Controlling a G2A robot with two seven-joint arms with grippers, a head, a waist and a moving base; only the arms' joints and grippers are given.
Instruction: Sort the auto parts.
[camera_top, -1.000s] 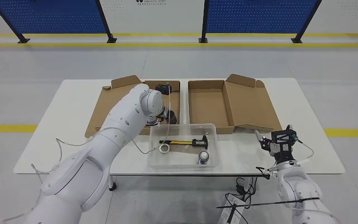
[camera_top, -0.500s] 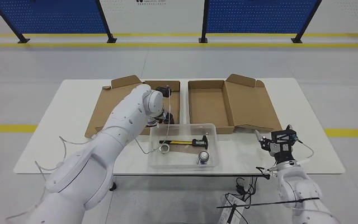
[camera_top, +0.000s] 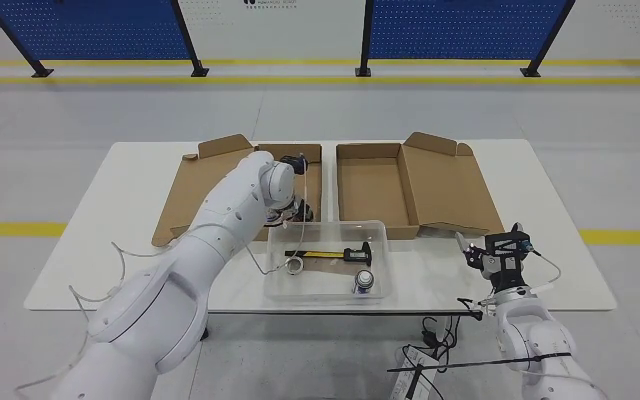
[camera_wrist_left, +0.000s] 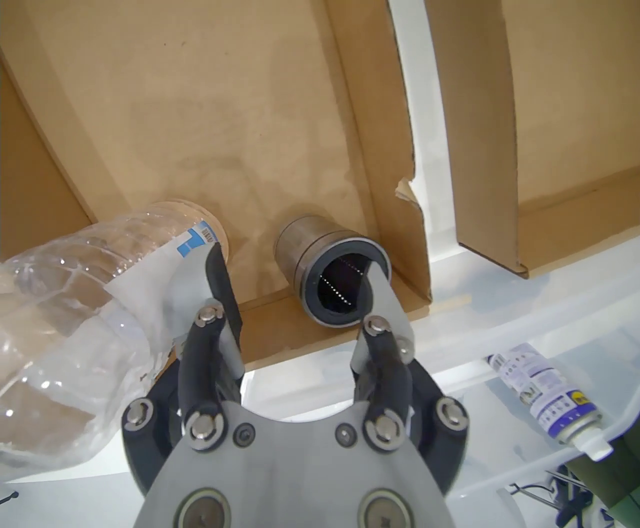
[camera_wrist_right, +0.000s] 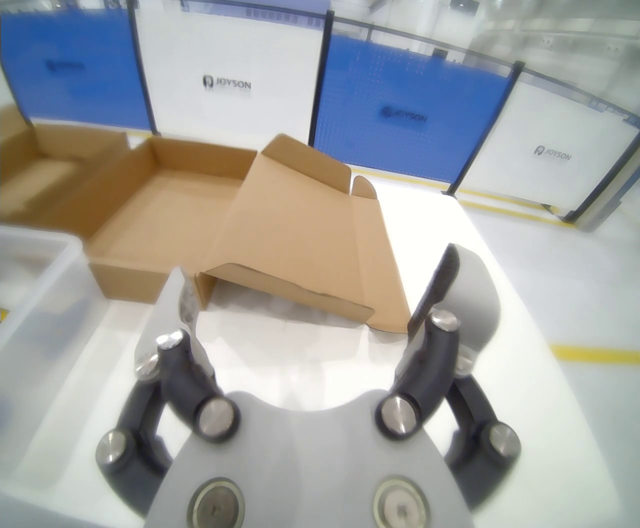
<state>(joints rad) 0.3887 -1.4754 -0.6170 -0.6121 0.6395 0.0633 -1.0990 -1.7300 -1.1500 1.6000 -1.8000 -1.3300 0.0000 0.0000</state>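
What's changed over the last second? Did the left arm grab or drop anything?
Very little. The left arm edged slightly farther over the cardboard box. Its end effector is open above the metal sleeve beside the plastic bottle, holding nothing; no grab or release shows. Unchanged: the right end effector, open near the table's edge, and the clear bin with its contents.

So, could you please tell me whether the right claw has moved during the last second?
No. The right claw sits in the same spot off the front corner of the right cardboard box and its open flap.
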